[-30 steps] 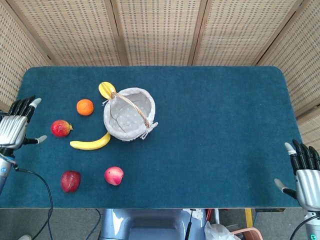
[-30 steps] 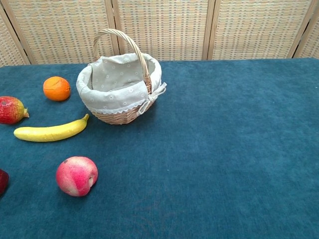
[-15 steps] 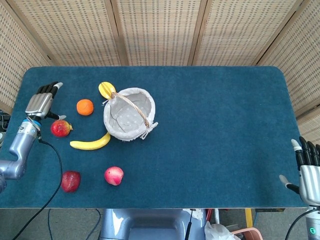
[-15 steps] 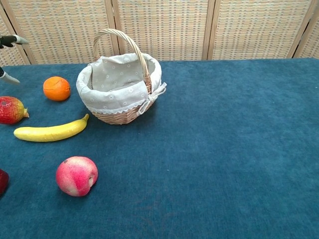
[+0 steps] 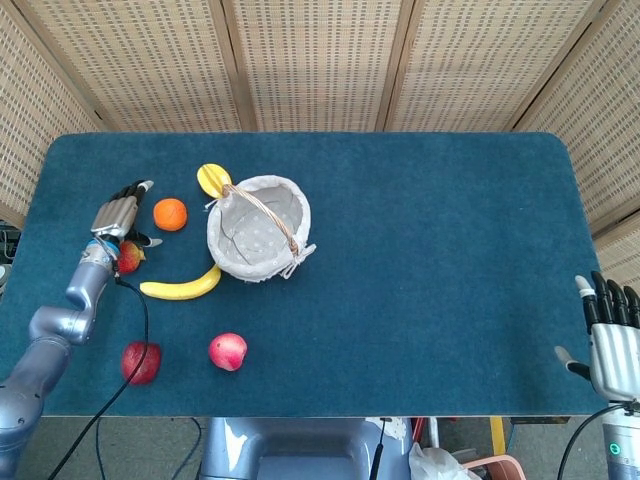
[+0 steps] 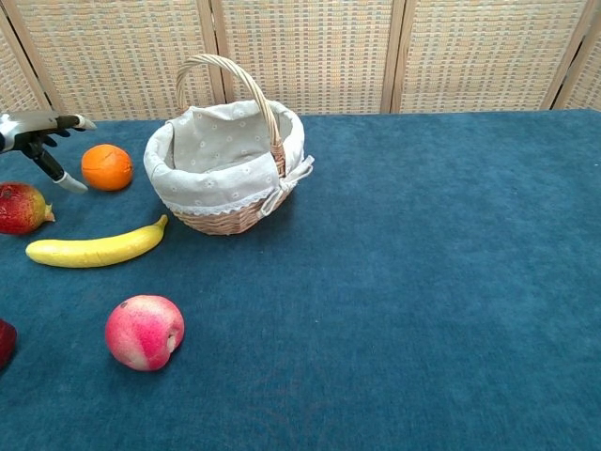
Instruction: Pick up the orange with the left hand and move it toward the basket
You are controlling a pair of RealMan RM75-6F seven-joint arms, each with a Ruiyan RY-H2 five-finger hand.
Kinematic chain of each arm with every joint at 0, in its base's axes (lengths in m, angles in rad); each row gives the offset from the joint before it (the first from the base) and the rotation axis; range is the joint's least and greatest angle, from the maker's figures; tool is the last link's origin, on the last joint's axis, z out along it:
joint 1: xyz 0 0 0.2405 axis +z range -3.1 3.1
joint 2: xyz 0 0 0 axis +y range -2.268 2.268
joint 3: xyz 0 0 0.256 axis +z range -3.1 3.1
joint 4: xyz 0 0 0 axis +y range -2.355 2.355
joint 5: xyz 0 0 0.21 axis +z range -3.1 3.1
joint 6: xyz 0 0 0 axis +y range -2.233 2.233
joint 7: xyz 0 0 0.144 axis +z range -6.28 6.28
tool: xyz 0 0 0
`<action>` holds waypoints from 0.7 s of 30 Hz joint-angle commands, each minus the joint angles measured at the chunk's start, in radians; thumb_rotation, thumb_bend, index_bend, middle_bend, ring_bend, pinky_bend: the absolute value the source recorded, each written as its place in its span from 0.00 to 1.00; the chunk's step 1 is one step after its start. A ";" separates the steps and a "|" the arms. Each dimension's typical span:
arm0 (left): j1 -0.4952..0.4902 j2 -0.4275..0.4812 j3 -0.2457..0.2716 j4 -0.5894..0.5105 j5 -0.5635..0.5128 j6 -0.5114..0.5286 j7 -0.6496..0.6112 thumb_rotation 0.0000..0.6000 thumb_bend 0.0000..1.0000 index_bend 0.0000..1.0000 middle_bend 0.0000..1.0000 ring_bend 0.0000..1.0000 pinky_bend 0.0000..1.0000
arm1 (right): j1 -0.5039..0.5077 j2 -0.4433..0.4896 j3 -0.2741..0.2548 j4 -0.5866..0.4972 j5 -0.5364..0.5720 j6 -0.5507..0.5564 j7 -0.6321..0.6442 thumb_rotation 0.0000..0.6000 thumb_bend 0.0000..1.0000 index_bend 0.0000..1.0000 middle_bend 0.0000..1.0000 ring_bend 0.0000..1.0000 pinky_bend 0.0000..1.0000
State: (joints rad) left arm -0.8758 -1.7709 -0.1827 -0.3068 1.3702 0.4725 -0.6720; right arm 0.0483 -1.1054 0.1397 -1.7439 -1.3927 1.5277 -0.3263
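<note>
One gap matters. Head view: left hand [image 5: 118,214], fingers apart and empty, sits just left of the orange [image 5: 170,214]; basket [image 5: 292,205] just beyond. Chest view: fingertips [image 6: 83,122] near the orange [image 6: 106,166], probably not touching.

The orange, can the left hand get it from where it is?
Probably yes. The left hand hovers open just beside the orange, with only bare table between them.
</note>
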 commanded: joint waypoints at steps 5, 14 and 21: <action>-0.062 -0.093 0.004 0.119 0.002 -0.047 -0.013 1.00 0.06 0.39 0.41 0.30 0.44 | 0.008 -0.007 0.003 0.010 0.011 -0.008 -0.001 1.00 0.00 0.00 0.00 0.00 0.00; -0.055 -0.097 -0.016 0.148 -0.020 0.010 -0.013 1.00 0.10 0.52 0.53 0.41 0.54 | 0.009 -0.004 0.006 0.015 0.018 -0.006 0.020 1.00 0.00 0.00 0.00 0.00 0.00; 0.032 0.060 0.008 0.018 0.026 0.285 -0.144 1.00 0.11 0.52 0.53 0.41 0.53 | -0.002 0.013 -0.008 -0.003 -0.016 0.014 0.047 1.00 0.00 0.00 0.00 0.00 0.00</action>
State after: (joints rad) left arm -0.8947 -1.7978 -0.1893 -0.2108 1.3671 0.6211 -0.7420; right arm 0.0493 -1.0960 0.1353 -1.7431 -1.4017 1.5363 -0.2843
